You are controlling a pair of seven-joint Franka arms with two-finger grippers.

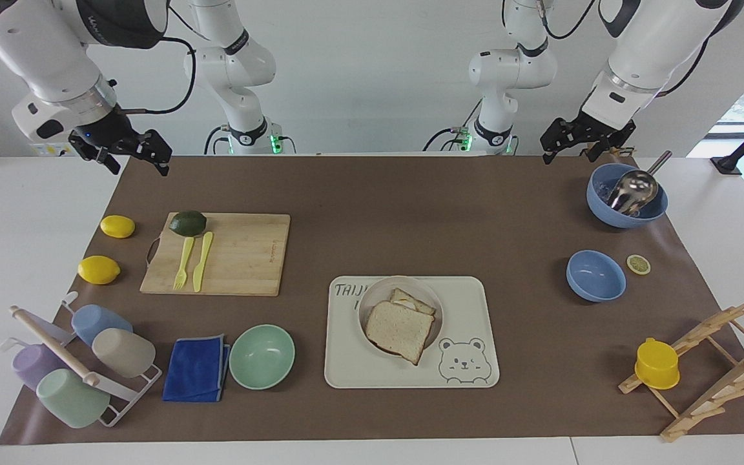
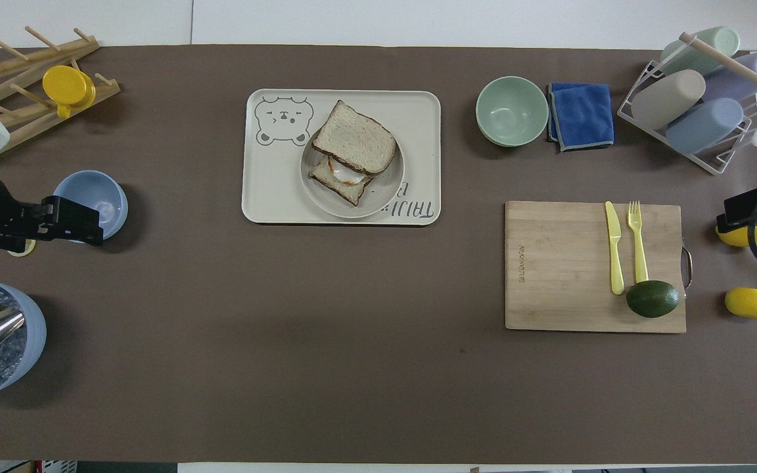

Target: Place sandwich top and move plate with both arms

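The sandwich top, a plain bread slice with a dark crust, lies tilted on the egg toast on the plate. It also shows in the overhead view, as does the plate. The plate stands on the cream bear-print tray. My left gripper is open and empty, up in the air at the left arm's end of the mat, beside the large blue bowl. My right gripper is open and empty, raised over the mat's corner at the right arm's end.
A mint-green bowl and a blue cloth lie beside the tray. A cutting board bears an avocado, fork and knife. Two lemons, a cup rack, a small blue bowl and a wooden rack stand near the ends.
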